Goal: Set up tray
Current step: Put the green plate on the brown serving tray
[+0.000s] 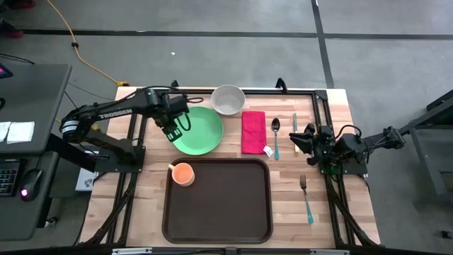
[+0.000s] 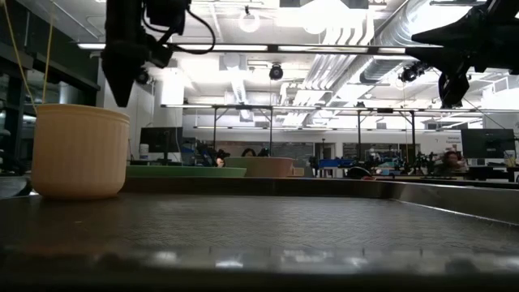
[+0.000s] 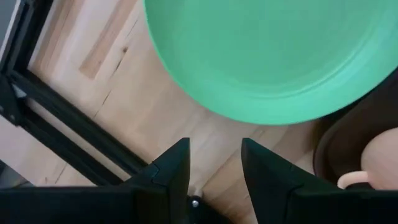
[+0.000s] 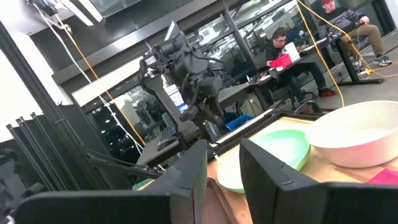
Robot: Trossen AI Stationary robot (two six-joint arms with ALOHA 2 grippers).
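Observation:
The dark brown tray (image 1: 218, 200) lies on the near middle of the table. An orange cup (image 1: 182, 173) stands upright in its far left corner, also seen in the low view (image 2: 79, 150). Beyond the tray a green plate (image 1: 199, 129) lies flat on the wood. My left gripper (image 1: 172, 133) hangs above the plate's left rim, pointing down and open. In its wrist view (image 3: 216, 149) only bare wood shows between the fingers, beside the plate (image 3: 273, 56). My right gripper (image 1: 296, 139) waits open at the table's right side, raised, with nothing in it (image 4: 224, 155).
A white bowl (image 1: 228, 99) stands behind the plate. Right of the plate lie a red napkin (image 1: 253, 132), a spoon (image 1: 275, 134) and a knife (image 1: 294, 124). A fork (image 1: 306, 198) lies right of the tray. A black metal frame (image 1: 134, 142) runs along the table's sides.

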